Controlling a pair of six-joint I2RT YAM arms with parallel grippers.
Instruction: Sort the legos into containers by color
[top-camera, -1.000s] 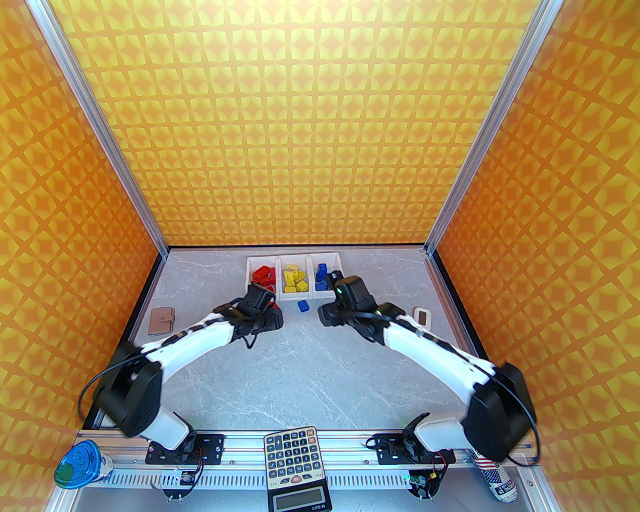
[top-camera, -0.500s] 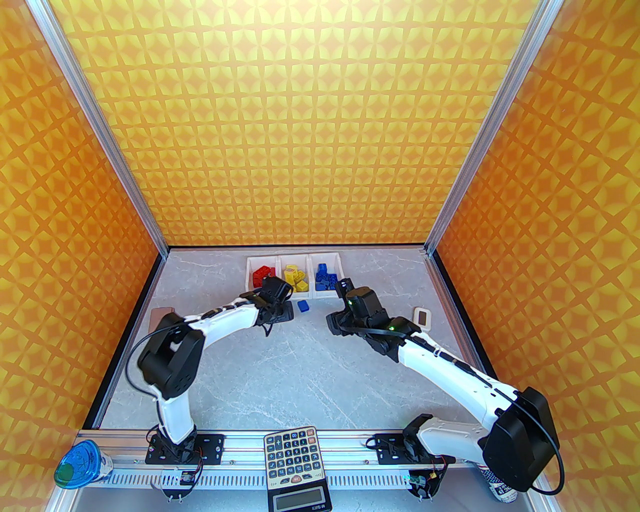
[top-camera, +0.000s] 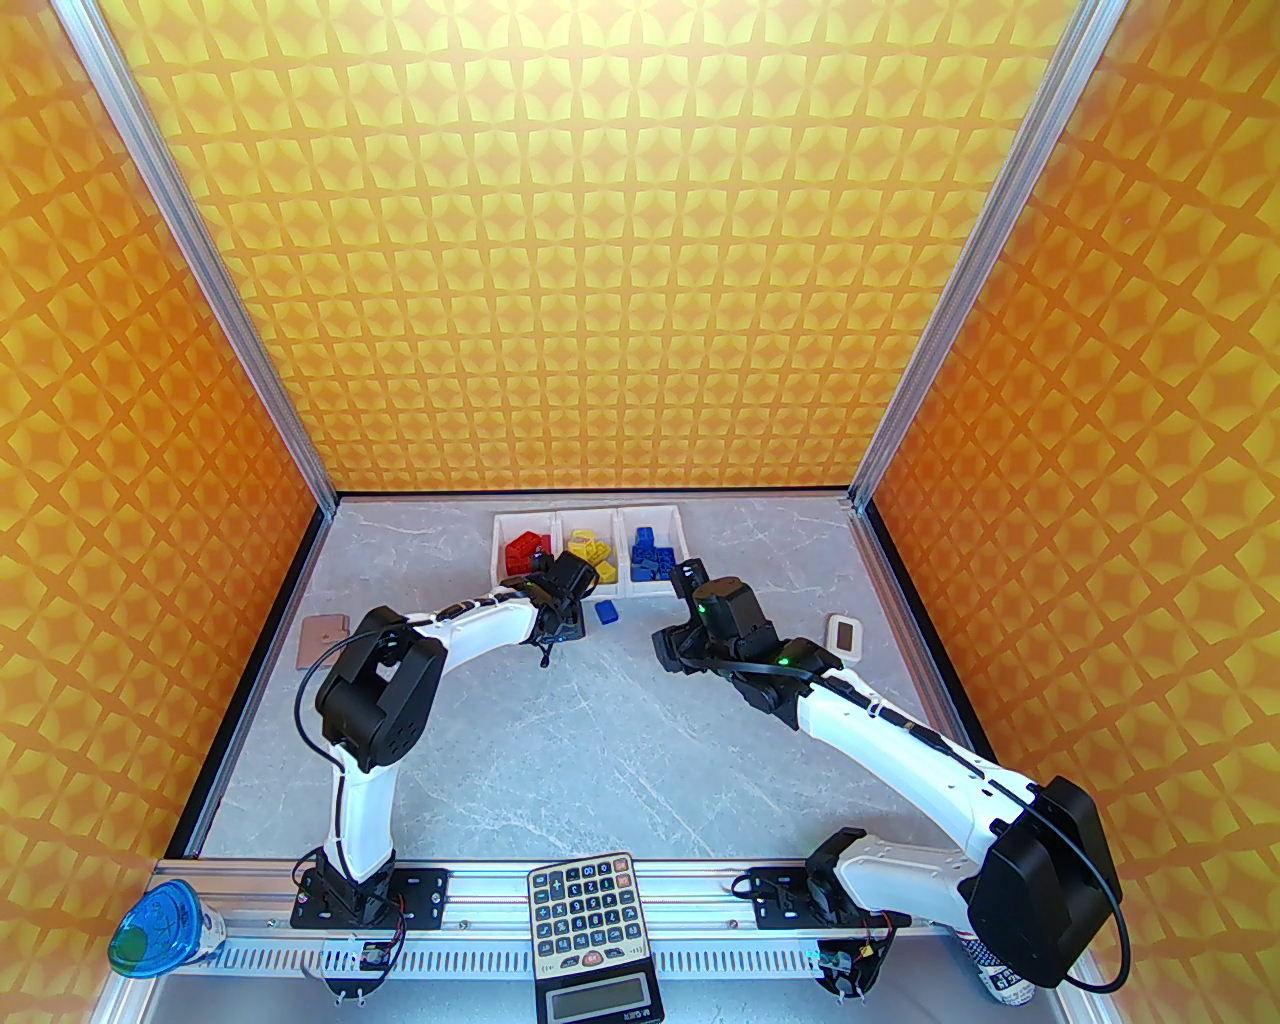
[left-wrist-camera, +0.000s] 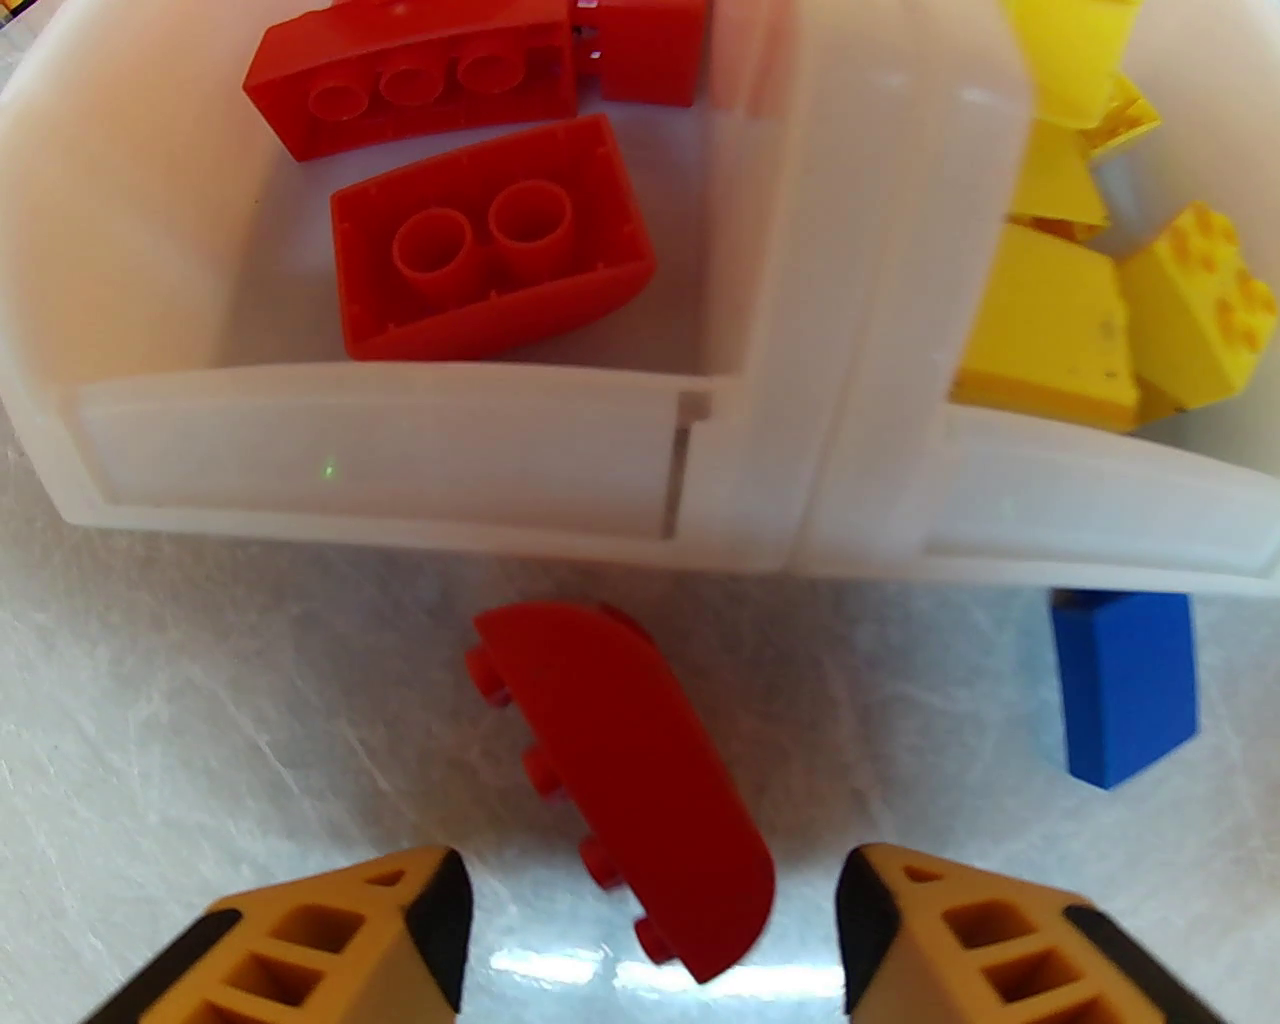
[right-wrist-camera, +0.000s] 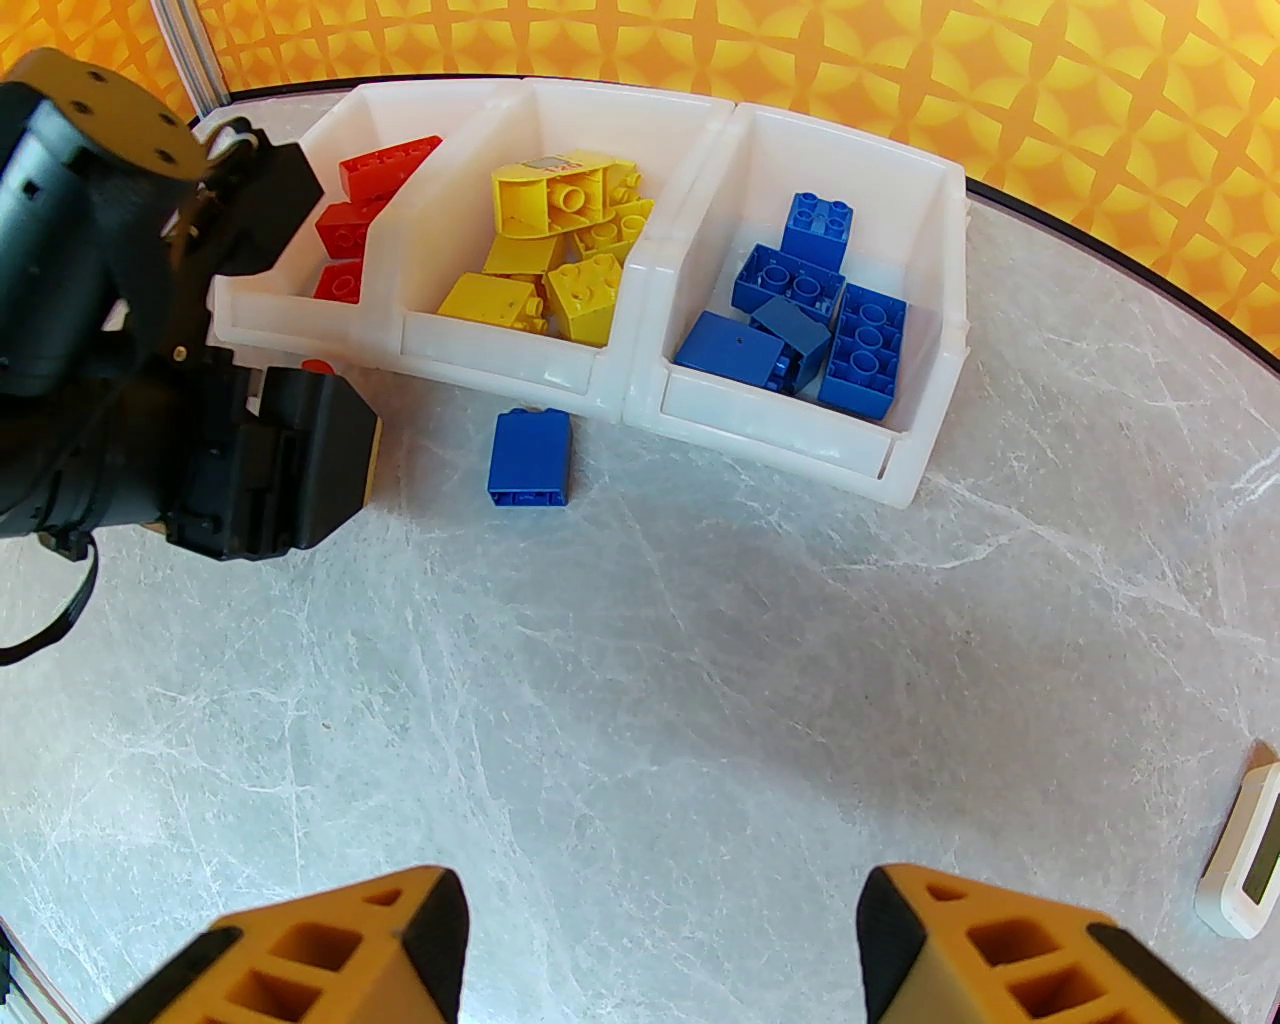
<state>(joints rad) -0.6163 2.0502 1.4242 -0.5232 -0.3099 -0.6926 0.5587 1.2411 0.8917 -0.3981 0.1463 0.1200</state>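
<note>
The grey marbled table (top-camera: 560, 740) carries everything. The containers (right-wrist-camera: 770, 425) sit in a joined row at the middle of its far edge, open tops up so either arm can drop pieces in from above. Most of the legos (right-wrist-camera: 585, 300) already lie inside, red in the left bin, yellow in the middle and blue in the right. By my reading the sort is nearly done, with two pieces out on the table. The left gripper (left-wrist-camera: 650, 905) is low, just in front of the red bin's front wall. Its jaws are apart, astride the near end of the red brick (left-wrist-camera: 630, 770) with a gap on both sides, so it holds nothing. That straddle looks like the set-up for a pinch across the narrow width. The right gripper (right-wrist-camera: 660, 930) hangs nearer the table's middle, spread and empty, probably kept back to leave room. The red brick is curved, lies on its side and stops just short of the red bin's front wall. The blue brick (right-wrist-camera: 529, 457) lies just beside the yellow bin's front wall, apart from both grippers.
</note>
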